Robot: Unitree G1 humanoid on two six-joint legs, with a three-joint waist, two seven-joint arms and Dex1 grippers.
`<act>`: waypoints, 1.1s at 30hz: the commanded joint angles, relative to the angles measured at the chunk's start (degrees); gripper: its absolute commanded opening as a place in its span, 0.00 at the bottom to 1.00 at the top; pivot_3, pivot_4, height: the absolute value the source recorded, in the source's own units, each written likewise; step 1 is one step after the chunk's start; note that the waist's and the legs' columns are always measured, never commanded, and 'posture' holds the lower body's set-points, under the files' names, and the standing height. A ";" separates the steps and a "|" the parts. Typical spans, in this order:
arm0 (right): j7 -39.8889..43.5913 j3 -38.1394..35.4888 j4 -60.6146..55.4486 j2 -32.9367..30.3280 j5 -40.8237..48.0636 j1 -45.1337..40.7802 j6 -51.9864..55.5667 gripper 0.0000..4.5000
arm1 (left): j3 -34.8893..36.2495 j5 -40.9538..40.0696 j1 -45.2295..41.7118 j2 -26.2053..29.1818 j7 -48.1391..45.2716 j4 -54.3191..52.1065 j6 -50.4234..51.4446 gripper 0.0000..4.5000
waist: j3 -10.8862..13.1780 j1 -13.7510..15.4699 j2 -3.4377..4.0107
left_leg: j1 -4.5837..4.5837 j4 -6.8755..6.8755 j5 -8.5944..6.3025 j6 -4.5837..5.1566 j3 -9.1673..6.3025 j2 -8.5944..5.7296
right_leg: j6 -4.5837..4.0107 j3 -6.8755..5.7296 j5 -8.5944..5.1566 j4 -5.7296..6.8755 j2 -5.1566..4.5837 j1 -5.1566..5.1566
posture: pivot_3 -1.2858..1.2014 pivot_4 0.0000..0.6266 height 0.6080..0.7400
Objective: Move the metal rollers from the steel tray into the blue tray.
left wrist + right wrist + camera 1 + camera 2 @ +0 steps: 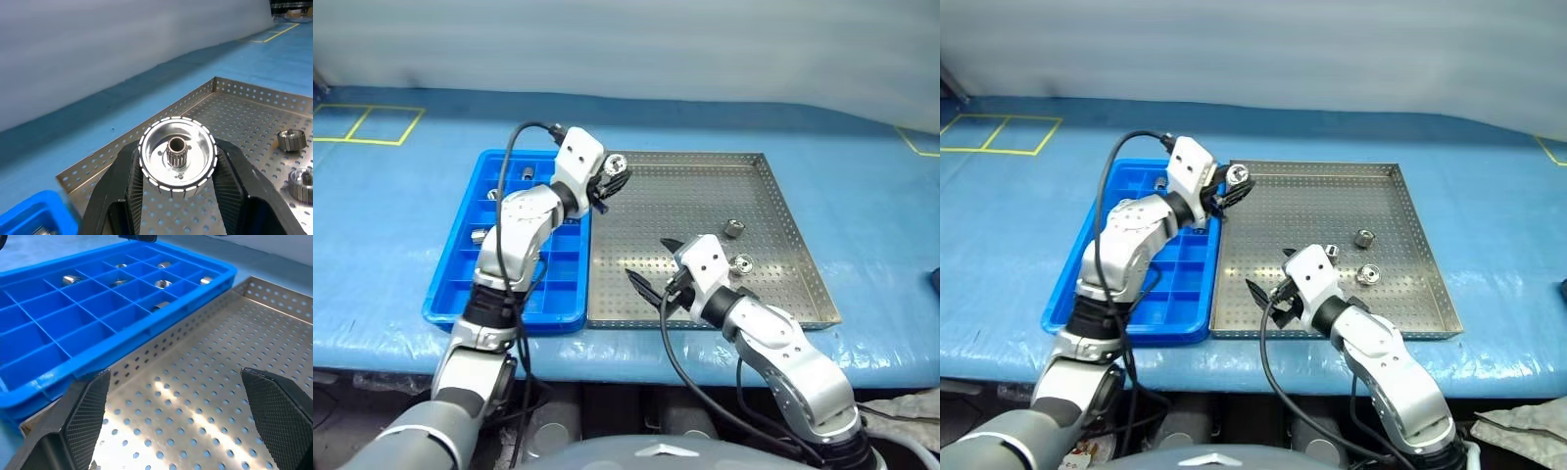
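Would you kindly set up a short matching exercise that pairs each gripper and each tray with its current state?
Things:
1. left gripper
2. right gripper
3. blue tray
4. steel tray

States:
A. open and empty above the perforated metal
B. holds several rollers in its compartments
C. shut on a metal roller
D. has rollers lying loose on it

Pairs: 1-C, 2-A, 3-B, 4-D

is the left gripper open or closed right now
Shut on a roller: both fingers of the left gripper press its sides, above the steel tray.

A shiny silver roller point(177, 156) with a white-dashed rim is being shown against black ribbed fingers point(131, 188), a silver perforated steel tray point(773, 220) and a bright blue gridded tray point(460, 284).
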 commanded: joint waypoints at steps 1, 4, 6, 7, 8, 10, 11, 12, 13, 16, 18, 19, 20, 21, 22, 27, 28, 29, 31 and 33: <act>1.53 2.67 1.09 1.14 -0.59 -3.16 -1.78 1.00 | 3.04 -1.84 3.94 3.38 0.45 -11.00 4.58 0.38 | 0.00 0.33 0.00 | 0.00 -0.01 0.00 0.00 -0.01 0.00 | 0.00 0.00 0.00 0.00 -0.01 0.00 | 0.60 0.24 1.00; 2.48 4.58 3.17 2.24 -0.77 -5.50 -1.89 1.00 | 5.36 -2.49 7.95 5.26 2.30 -15.87 8.13 0.38 | 0.01 1.44 -0.02 | -0.03 0.00 0.00 0.00 -0.05 -0.01 | 0.00 -0.06 0.00 -0.03 -0.03 0.02 | 0.61 0.24 1.00; 3.57 6.13 4.34 2.60 -1.07 -6.67 -2.29 1.00 | 6.71 -2.36 11.11 5.87 3.77 -18.71 10.42 0.38 | 0.01 2.09 -0.02 | -0.03 0.01 0.00 0.00 -0.04 -0.02 | 0.00 -0.08 0.00 -0.04 -0.04 0.03 | 0.61 0.24 1.00; 4.13 6.89 4.92 2.72 -1.25 -7.19 -2.48 1.00 | 7.33 -2.37 12.95 6.22 4.33 -20.26 11.58 0.38 | 0.01 2.14 -0.02 | -0.02 0.01 0.00 0.00 -0.03 -0.02 | 0.00 -0.08 0.00 -0.05 -0.05 0.03 | 0.61 0.24 1.00; 4.53 7.42 5.21 2.78 -1.36 -7.45 -2.63 1.00 | 7.77 -2.52 14.41 6.52 4.78 -21.60 12.48 0.38 | 0.01 2.26 -0.02 | -0.02 0.00 0.00 0.00 -0.02 -0.02 | 0.00 -0.07 0.00 -0.08 -0.05 0.03 | 0.63 0.24 1.00; 5.18 7.86 5.55 2.87 -1.31 -7.70 -2.96 1.00 | 8.64 -3.08 16.37 6.33 6.06 -23.42 14.20 0.38 | 0.01 2.72 -0.03 | -0.03 -0.02 0.00 0.00 -0.03 -0.01 | 0.00 -0.08 0.00 -0.08 -0.05 0.02 | 0.63 0.24 1.00; 5.53 8.04 5.78 2.93 -1.28 -7.88 -3.08 1.00 | 8.48 -2.75 17.66 6.66 6.72 -23.93 14.74 0.38 | 0.01 3.05 -0.03 | -0.03 -0.02 0.00 0.00 -0.04 -0.01 | 0.00 -0.10 0.00 -0.08 -0.05 0.02 | 0.63 0.24 1.00; 5.89 8.19 6.03 2.98 -1.26 -8.09 -3.13 1.00 | 8.11 -2.19 19.02 7.24 7.23 -24.24 15.10 0.38 | 0.01 3.25 -0.02 | -0.03 -0.02 0.00 0.00 -0.07 0.00 | -0.01 -0.13 -0.01 -0.07 -0.04 0.01 | 0.63 0.24 1.00; 6.19 8.31 6.23 2.99 -1.25 -8.26 -3.15 1.00 | 8.00 -1.93 20.09 7.50 7.78 -24.55 15.60 0.38 | 0.01 3.36 -0.02 | -0.03 -0.02 0.00 -0.01 -0.07 0.01 | -0.02 -0.13 -0.02 -0.06 -0.04 0.01 | 0.63 0.24 1.00; 6.78 8.43 6.44 3.17 -1.10 -8.35 -2.98 1.00 | 8.90 -2.25 22.76 7.32 9.47 -25.39 17.05 0.38 | 0.01 3.58 -0.02 | -0.02 -0.02 0.00 -0.01 -0.06 0.01 | -0.02 -0.13 -0.02 -0.06 -0.05 0.01 | 0.64 0.24 1.00; 6.86 8.59 6.37 3.34 -1.05 -8.13 -2.77 1.00 | 9.89 -2.15 24.24 6.82 11.09 -25.42 17.47 0.38 | 0.01 3.72 -0.02 | -0.03 -0.02 0.00 -0.02 -0.06 0.00 | -0.02 -0.13 -0.02 -0.07 -0.07 0.01 | 0.64 0.24 1.00; 6.85 8.69 6.31 3.39 -1.06 -7.98 -2.67 1.00 | 10.59 -2.54 24.75 6.38 11.65 -25.46 17.93 0.38 | 0.01 3.88 -0.02 | -0.03 -0.03 0.00 -0.02 -0.06 0.00 | -0.02 -0.13 -0.02 -0.08 -0.07 0.00 | 0.64 0.24 1.00; 6.88 8.75 6.16 3.38 -1.03 -7.76 -2.58 1.00 | 11.00 -2.80 25.28 6.15 12.14 -25.64 18.37 0.38 | 0.02 4.04 -0.02 | -0.03 -0.04 0.00 -0.02 -0.06 0.01 | -0.02 -0.14 -0.02 -0.08 -0.07 0.00 | 0.64 0.24 1.00; 6.92 8.83 5.98 3.36 -1.02 -7.49 -2.49 1.00 | 11.02 -2.91 26.05 6.35 12.28 -26.00 18.80 0.38 | 0.02 4.13 -0.02 | -0.03 -0.05 0.00 -0.02 -0.07 0.01 | -0.03 -0.14 -0.02 -0.08 -0.07 -0.01 | 0.64 0.24 1.00; 6.94 8.88 5.82 3.40 -0.95 -7.21 -2.36 1.00 | 11.05 -3.07 26.84 6.36 12.48 -26.45 19.60 0.38 | 0.01 4.18 -0.02 | -0.03 -0.05 0.00 -0.02 -0.07 0.02 | -0.04 -0.15 -0.03 -0.08 -0.06 -0.01 | 0.64 0.24 1.00; 6.68 9.12 5.42 3.99 -0.97 -6.37 -2.07 1.00 | 11.69 -3.86 28.81 6.08 13.68 -27.52 22.43 0.38 | 0.02 4.76 -0.01 | -0.03 -0.11 -0.01 -0.02 -0.05 0.02 | -0.06 -0.15 -0.04 -0.12 -0.08 -0.03 | 0.64 0.24 1.00; 6.57 9.25 5.41 4.19 -1.06 -6.30 -2.04 1.00 | 11.60 -4.28 29.01 5.96 13.59 -27.37 23.26 0.38 | 0.02 4.90 -0.01 | -0.03 -0.11 -0.01 -0.03 -0.06 0.02 | -0.06 -0.15 -0.04 -0.12 -0.07 -0.04 | 0.64 0.24 1.00; 6.48 9.41 5.39 4.39 -1.16 -6.24 -2.02 1.00 | 11.10 -4.63 29.23 6.12 13.31 -27.10 23.74 0.38 | 0.02 4.95 -0.01 | -0.03 -0.11 -0.01 -0.03 -0.05 0.02 | -0.06 -0.15 -0.04 -0.12 -0.08 -0.04 | 0.64 0.24 1.00; 6.34 9.62 5.32 4.66 -1.29 -6.18 -2.00 1.00 | 10.29 -4.78 29.39 6.22 13.26 -26.60 24.21 0.45 | 0.02 5.04 -0.01 | -0.03 -0.12 -0.01 -0.03 -0.06 0.03 | -0.06 -0.16 -0.05 -0.12 -0.08 -0.05 | 0.64 0.24 1.00; 6.13 9.60 5.21 4.83 -1.39 -6.04 -2.03 1.00 | 9.86 -4.66 29.33 6.22 13.65 -26.11 24.31 0.61 | 0.02 5.12 -0.01 | -0.03 -0.12 -0.01 -0.04 -0.06 0.02 | -0.07 -0.16 -0.05 -0.13 -0.09 -0.06 | 0.64 0.24 1.00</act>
